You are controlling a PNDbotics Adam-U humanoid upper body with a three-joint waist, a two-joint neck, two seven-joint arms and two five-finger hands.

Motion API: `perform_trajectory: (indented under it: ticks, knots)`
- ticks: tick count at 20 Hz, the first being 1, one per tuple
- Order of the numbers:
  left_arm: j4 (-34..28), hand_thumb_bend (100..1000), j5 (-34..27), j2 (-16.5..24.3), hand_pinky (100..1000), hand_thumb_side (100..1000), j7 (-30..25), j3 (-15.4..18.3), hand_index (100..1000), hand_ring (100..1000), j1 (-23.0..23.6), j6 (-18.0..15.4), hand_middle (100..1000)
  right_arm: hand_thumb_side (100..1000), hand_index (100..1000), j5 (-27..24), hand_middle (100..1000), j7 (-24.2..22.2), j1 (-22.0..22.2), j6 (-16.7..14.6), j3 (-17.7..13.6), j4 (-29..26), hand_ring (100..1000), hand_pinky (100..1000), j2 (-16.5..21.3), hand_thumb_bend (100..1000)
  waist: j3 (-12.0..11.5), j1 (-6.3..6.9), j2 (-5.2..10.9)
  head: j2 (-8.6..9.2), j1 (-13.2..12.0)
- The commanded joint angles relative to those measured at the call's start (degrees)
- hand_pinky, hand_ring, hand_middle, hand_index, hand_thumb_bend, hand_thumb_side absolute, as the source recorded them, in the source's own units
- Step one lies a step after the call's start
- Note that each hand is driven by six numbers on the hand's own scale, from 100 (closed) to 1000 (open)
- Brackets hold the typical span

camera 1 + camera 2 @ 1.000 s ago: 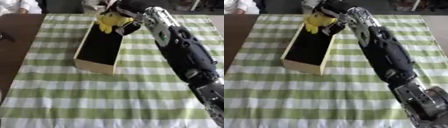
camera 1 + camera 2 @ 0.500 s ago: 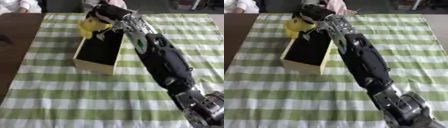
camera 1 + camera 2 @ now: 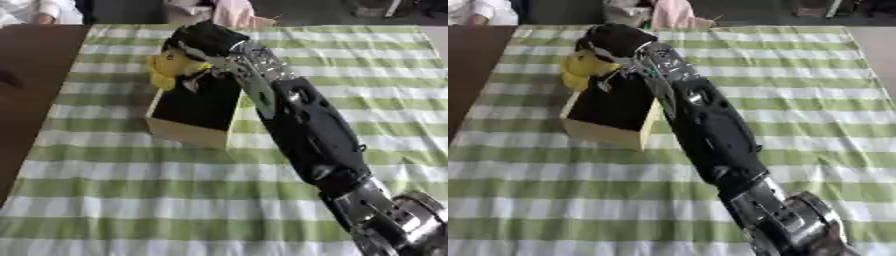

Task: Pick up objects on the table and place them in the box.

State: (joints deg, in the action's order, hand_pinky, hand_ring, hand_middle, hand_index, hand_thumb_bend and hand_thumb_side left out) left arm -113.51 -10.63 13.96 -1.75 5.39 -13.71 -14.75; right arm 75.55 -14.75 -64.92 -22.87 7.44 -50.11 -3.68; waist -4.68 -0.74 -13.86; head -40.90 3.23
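My right arm reaches from the lower right across the table to the far end of the box (image 3: 188, 132), a long wooden box with a dark inside. My right hand (image 3: 203, 41) is shut on a yellow soft object (image 3: 168, 69) and holds it over the box's far left corner. The hand covers the top of the yellow object. My left hand shows in neither view.
The box lies on a green and white striped cloth (image 3: 131, 190) that covers most of the table. Bare dark brown table (image 3: 31, 95) runs along the left side. People sit at the far edge.
My right hand has carried the yellow object leftward, from the box's far end to its far left corner. The view has also shifted.
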Motion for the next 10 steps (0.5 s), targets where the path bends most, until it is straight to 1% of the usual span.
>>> perform_trajectory:
  ticks: [1,4,6,8,9,10]
  knots:
    - [-1.1,100,-0.2,0.2,458,755,-0.2,-0.1,687,1000,-0.8,0.0,905,127,804,2.3,592,0.3,-0.5,0.0,-0.4,0.6,568,725,-1.1,100,-0.1,0.42,0.75,0.51,0.1]
    - [-1.1,100,-0.2,0.2,458,756,-0.3,0.0,687,1000,-0.7,0.1,905,176,811,4.1,614,0.4,-0.2,-0.5,-0.5,1.7,597,763,-1.3,100,-0.2,0.35,0.66,0.46,0.0]
    - [-1.1,100,-0.2,0.3,458,756,-0.3,0.0,687,1000,-0.7,0.1,906,189,815,5.0,630,0.3,0.0,-0.7,-0.7,2.2,615,781,-1.4,100,-0.2,0.36,0.61,0.43,-0.1]
    - [-1.1,100,-0.2,0.3,458,756,-0.3,0.0,687,1000,-0.7,0.1,906,219,822,5.8,655,0.5,0.1,-0.6,-0.8,2.3,649,803,-1.4,100,-0.1,0.42,0.58,0.48,-0.1]
    - [-1.1,100,-0.2,0.3,458,756,-0.3,0.0,687,1000,-0.7,0.1,906,219,822,6.2,656,0.6,0.1,-0.4,-0.9,2.3,650,804,-1.4,100,-0.1,0.45,0.58,0.51,0.0]
    - [-1.1,100,-0.2,0.3,458,755,-0.3,0.0,686,1000,-0.7,0.1,906,188,801,6.5,622,0.8,0.1,-0.2,-1.0,2.2,613,760,-1.5,100,0.0,0.50,0.57,0.54,0.0]
